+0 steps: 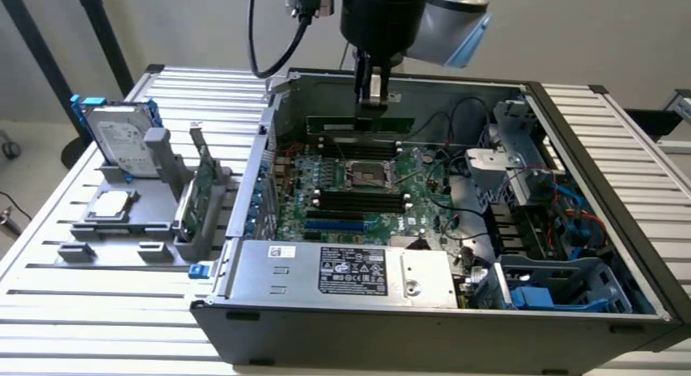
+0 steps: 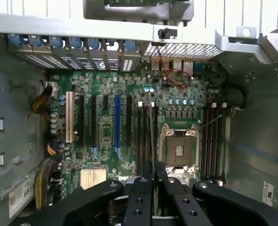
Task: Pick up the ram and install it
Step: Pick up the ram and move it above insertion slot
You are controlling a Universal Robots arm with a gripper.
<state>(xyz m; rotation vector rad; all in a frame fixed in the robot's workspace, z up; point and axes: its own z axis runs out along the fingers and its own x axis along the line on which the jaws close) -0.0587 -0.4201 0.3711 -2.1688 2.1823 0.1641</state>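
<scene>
Pincer (image 1: pixel 373 107) clamped narrow on the ram (image 1: pixel 340 124), gripping its top edge near mid-length. Ram held level inside the open computer case (image 1: pixel 432 311), above the motherboard (image 1: pixel 324 170), at 12 o'clock from the CPU socket (image 1: pixel 373 175) in the exterior view. Wrist view: stick seen edge-on between the fingers (image 2: pixel 141 197), over the black memory slots (image 2: pixel 142 136). Contact with slots: cannot tell.

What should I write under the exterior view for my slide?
Gripper holds the ram above the motherboard inside the open computer case.
</scene>
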